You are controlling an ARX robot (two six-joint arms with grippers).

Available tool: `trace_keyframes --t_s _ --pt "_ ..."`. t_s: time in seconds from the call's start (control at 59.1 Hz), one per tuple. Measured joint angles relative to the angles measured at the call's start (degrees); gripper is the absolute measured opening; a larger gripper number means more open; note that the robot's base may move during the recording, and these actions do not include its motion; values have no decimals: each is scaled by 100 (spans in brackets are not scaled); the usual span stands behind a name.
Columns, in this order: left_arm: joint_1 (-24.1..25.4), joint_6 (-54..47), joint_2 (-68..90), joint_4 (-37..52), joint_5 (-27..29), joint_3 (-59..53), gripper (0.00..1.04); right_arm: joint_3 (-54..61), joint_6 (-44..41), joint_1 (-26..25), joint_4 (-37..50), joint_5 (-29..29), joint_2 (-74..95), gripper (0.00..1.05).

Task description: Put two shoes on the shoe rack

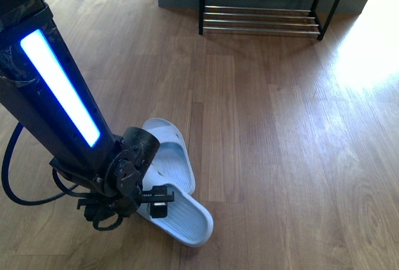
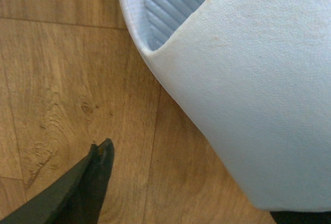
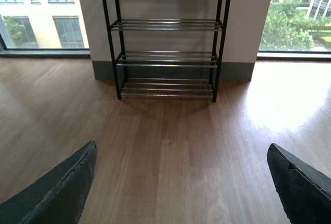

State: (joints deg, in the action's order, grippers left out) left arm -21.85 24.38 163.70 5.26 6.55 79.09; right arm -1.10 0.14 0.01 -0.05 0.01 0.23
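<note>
- Left hand [image 1: 157,202]: wide, low over the floor [image 1: 280,158], straddling the near slide [image 1: 187,220]; one finger [image 2: 95,180] clear of it.
- Second slide [image 1: 169,148]: just beside the first.
- Right hand [image 3: 178,193]: wide, facing the shoe rack [image 3: 165,53].
- Both slides well apart from the shoe rack.

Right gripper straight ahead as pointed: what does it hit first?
The way looks free over the wood floor. The first thing in line for the open right gripper is likely the shoe rack, at its lower tiers, though depth is unclear.
</note>
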Motion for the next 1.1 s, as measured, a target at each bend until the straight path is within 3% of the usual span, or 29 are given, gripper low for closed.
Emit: trace_keyframes --t_s 0.541,0.677,0.846,1.099 --pt "262 -142 -77 87 614 -306 2 0 0 0 0 0 0 96" --pt "378 -262 -918 393 573 -1224 2 2 0 0 0 0 0 96" --pt "870 -925 -3530 1119 994 -2835 2 2 0 0 0 0 0 96" --pt "1281 -1617 -5799 1261 1375 -4207 2 2 2 0 0 0 0 96"
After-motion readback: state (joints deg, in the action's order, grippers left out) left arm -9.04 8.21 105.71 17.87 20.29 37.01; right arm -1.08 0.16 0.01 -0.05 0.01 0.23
